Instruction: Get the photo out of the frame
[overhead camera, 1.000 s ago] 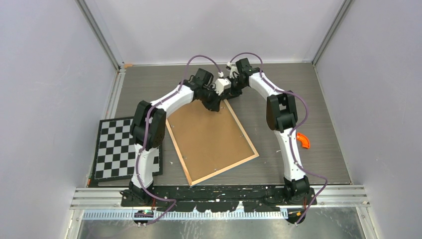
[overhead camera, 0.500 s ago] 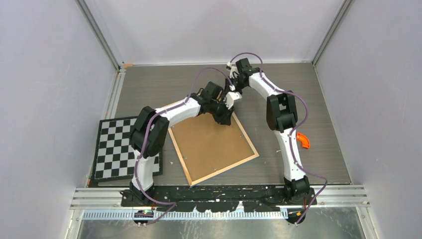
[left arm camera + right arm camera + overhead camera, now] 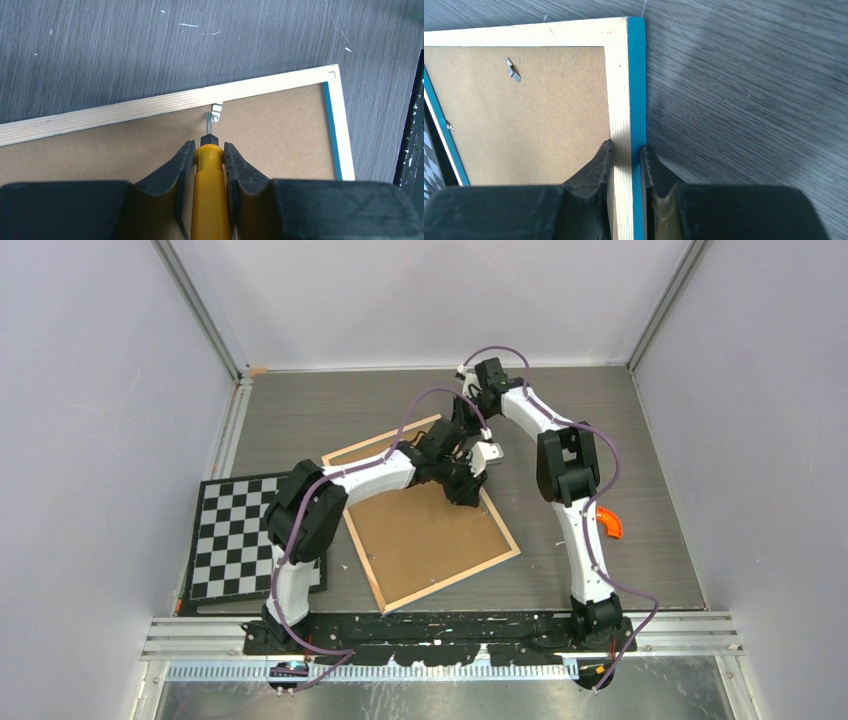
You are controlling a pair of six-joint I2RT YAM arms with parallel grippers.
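The frame (image 3: 425, 540) lies face down on the table, brown fibreboard back up, with its light wood rim (image 3: 125, 111) and blue front edge (image 3: 636, 75) showing. The photo is hidden under the back. My left gripper (image 3: 209, 146) is shut on a yellow-handled screwdriver (image 3: 210, 195). Its metal tip touches a small metal tab (image 3: 216, 111) by the rim near a corner. In the top view the left gripper (image 3: 468, 483) is over the frame's right side. My right gripper (image 3: 626, 147) is shut on the frame's rim, one finger on the back side and one on the blue edge.
A black-and-white checkerboard (image 3: 230, 540) lies to the left of the frame, partly under the left arm. A small orange object (image 3: 609, 523) lies by the right arm. Another metal tab (image 3: 513, 70) sits on the back. Grey walls enclose the table.
My left arm has swung right and nearer along the frame's back with the screwdriver, uncovering the frame's far left edge. The right gripper and the frame have stayed put.
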